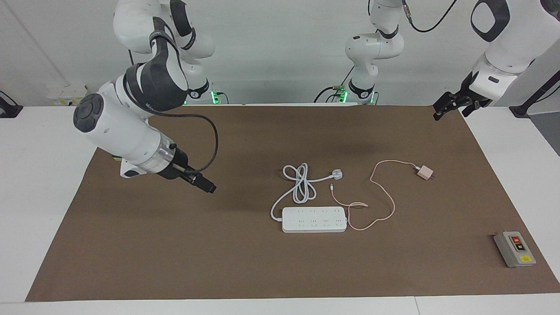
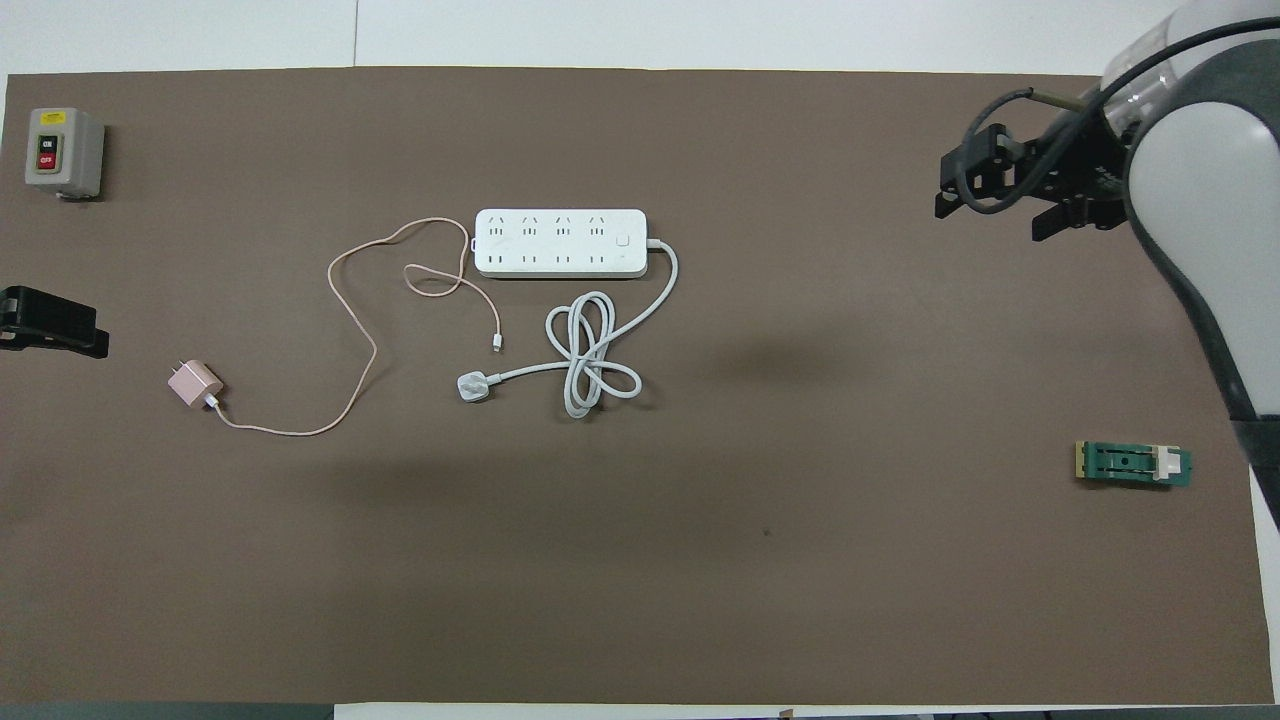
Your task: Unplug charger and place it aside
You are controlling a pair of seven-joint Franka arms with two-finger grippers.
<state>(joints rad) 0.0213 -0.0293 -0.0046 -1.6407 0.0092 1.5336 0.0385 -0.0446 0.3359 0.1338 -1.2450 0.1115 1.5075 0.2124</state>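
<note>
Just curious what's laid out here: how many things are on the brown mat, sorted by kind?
Chargers with cable: 1, the pink charger
Power strips with cord: 1, the white power strip
Switch boxes: 1, the grey on/off box
Green switch blocks: 1, the green block
Total: 4
</note>
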